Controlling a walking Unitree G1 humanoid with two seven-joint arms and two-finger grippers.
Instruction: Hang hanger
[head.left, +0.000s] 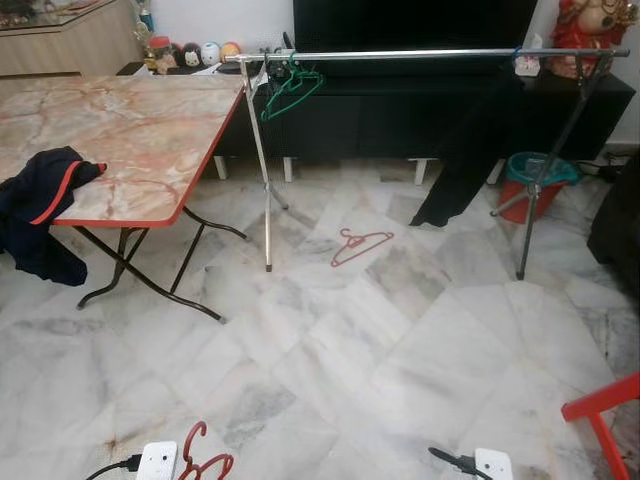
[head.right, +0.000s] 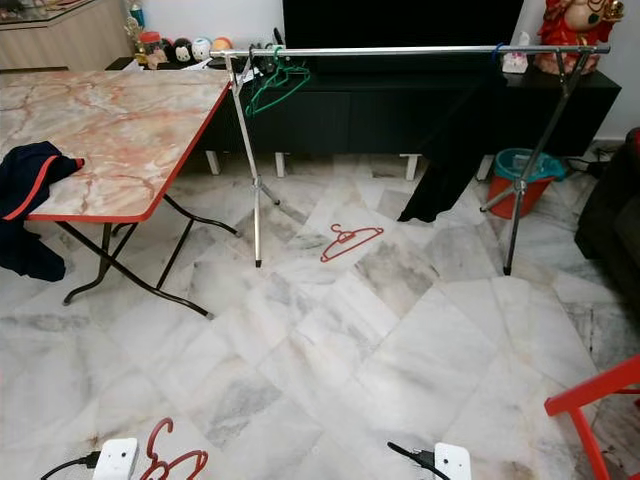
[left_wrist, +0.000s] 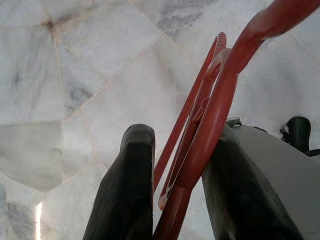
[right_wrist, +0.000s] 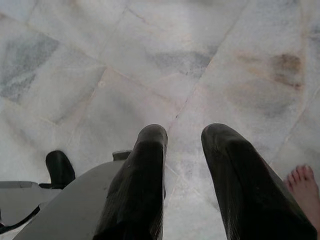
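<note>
Open floor (head.left: 380, 340) before rail (head.left: 420, 54)

Red hanger (head.left: 359, 245) on grey-veined white marble floor (head.left: 400, 360); green hanger (head.left: 290, 90); orange-marbled, red-edged table (head.left: 130, 130); possibly navy garment (head.left: 40, 210).

**G1 body, visible parts**

Left pincer (left_wrist: 175, 185): two long black fingers, finely ribbed, rounded tips. Right pincer (right_wrist: 185, 185): same build, smooth matte black. White boxy wrist housings with black cable plugged in; grey body panel behind.

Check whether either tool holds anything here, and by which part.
The left tool holds a red hanger, its fingers closed on the stem below the hook. The right tool holds nothing.
</note>
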